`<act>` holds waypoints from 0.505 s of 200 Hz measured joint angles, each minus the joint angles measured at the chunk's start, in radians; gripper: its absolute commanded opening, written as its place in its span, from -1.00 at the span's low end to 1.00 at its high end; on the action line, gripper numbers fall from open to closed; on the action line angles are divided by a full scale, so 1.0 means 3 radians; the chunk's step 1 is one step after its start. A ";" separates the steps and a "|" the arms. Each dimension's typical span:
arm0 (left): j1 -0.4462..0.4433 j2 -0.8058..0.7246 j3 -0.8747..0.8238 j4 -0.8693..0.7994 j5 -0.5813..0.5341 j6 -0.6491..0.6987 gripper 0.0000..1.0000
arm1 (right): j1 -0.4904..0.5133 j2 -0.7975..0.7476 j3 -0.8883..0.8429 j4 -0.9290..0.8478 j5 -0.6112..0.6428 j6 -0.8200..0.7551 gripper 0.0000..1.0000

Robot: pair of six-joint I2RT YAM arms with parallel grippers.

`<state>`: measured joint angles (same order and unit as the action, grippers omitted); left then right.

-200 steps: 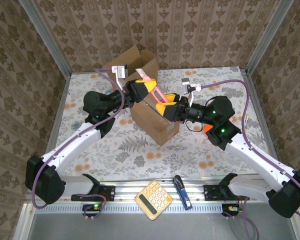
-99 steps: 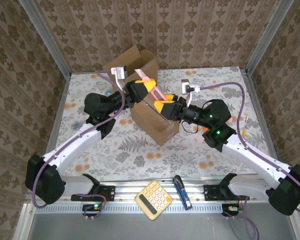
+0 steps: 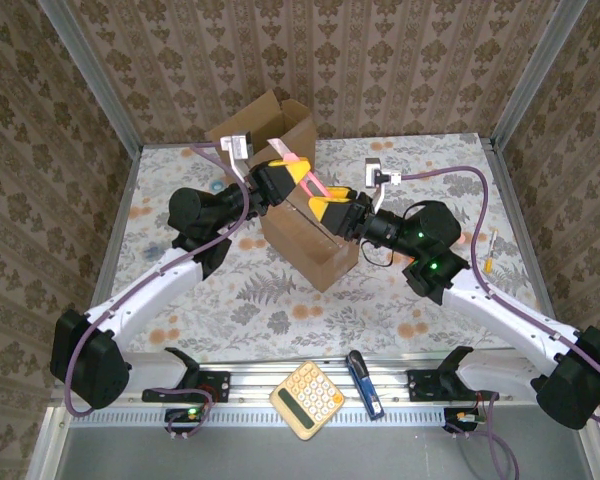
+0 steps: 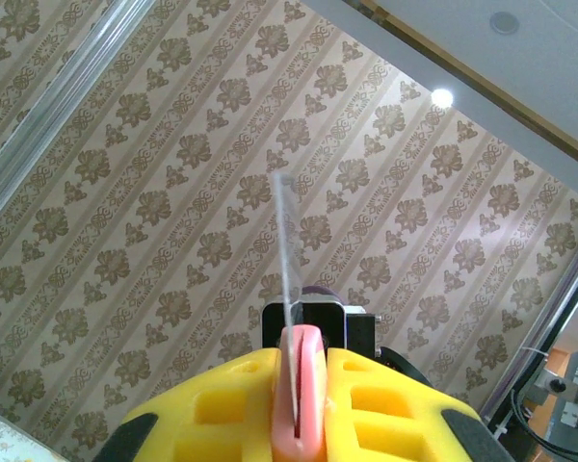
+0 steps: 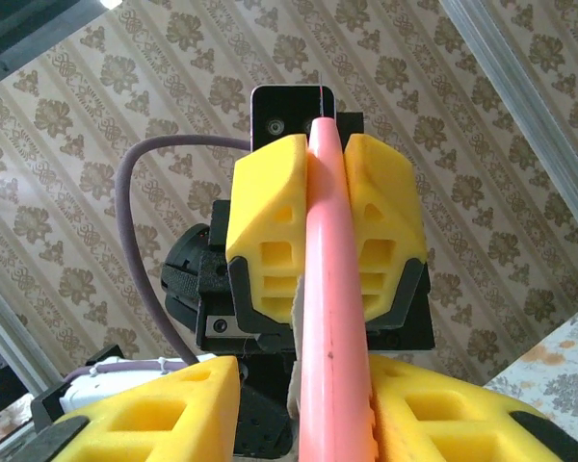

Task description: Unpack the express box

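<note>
The closed brown express box [image 3: 310, 248] stands mid-table. Above its top a pink box cutter [image 3: 314, 184] is held in the air. My left gripper [image 3: 290, 170] is shut on it, the yellow fingers [image 4: 231, 395] pressing both sides of the pink handle [image 4: 301, 385], and a thin blade [image 4: 287, 250] sticks out of the handle. My right gripper [image 3: 332, 210] faces it from the right with its jaws around the same handle [image 5: 332, 318]. The right-hand finger [image 5: 433, 404] touches the handle and the left-hand finger [image 5: 164, 404] stands off with a gap. The left gripper [image 5: 325, 164] shows beyond it.
An open, empty-looking cardboard box [image 3: 268, 125] sits at the back of the table. A yellow calculator [image 3: 307, 400] and a blue tool [image 3: 365, 383] lie on the front rail. A small orange item [image 3: 417, 258] is under the right arm, and a pen [image 3: 492, 250] is near the right edge.
The right gripper has slid left along the cutter towards the left gripper and its jaws have narrowed around the handle. The left arm has stayed still.
</note>
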<state>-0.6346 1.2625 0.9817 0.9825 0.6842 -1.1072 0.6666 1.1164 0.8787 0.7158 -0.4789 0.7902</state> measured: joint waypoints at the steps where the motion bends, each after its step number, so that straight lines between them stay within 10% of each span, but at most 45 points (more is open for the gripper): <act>1: 0.0000 0.0000 0.0000 0.0000 0.0000 0.0000 -1.00 | 0.0000 0.0000 -0.0001 0.0000 0.0001 0.0000 -0.31; 101: 0.0000 0.0000 -0.0009 0.0092 -0.0014 -0.0015 -1.00 | 0.0000 0.0010 -0.0013 0.0066 0.0113 0.0070 -0.78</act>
<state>-0.6346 1.2625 0.9791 1.0100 0.6800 -1.1118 0.6666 1.1194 0.8749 0.7357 -0.4450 0.8112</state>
